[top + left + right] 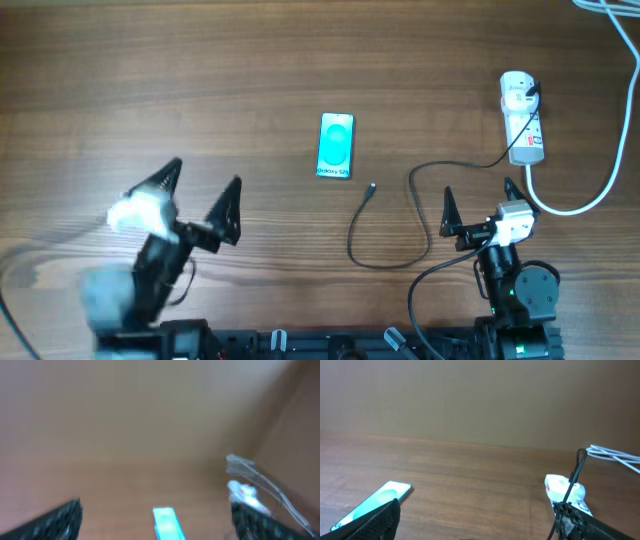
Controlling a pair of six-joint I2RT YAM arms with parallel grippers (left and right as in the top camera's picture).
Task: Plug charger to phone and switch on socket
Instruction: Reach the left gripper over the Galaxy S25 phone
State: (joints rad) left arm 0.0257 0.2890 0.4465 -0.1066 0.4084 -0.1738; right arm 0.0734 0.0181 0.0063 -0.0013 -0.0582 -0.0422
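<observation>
The left claw (pixel 200 197) and right claw (pixel 480 202) are wide open and empty, and the thin, floppy charger (pixel 351 238) lies looped on the counter (pixel 250 60) near the phone (pixel 336 146), probably best pinched by its small stiff tip (pixel 372 187).

Smooth wood-grain table (pixel 250 60), glossy phone (pixel 336 146) screen, white plastic socket (pixel 522 130)

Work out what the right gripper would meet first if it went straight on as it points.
The charger cable crosses just ahead of the right gripper, though the gripper's height is unclear, so whether it would meet the cable or anything else can't be told.
</observation>
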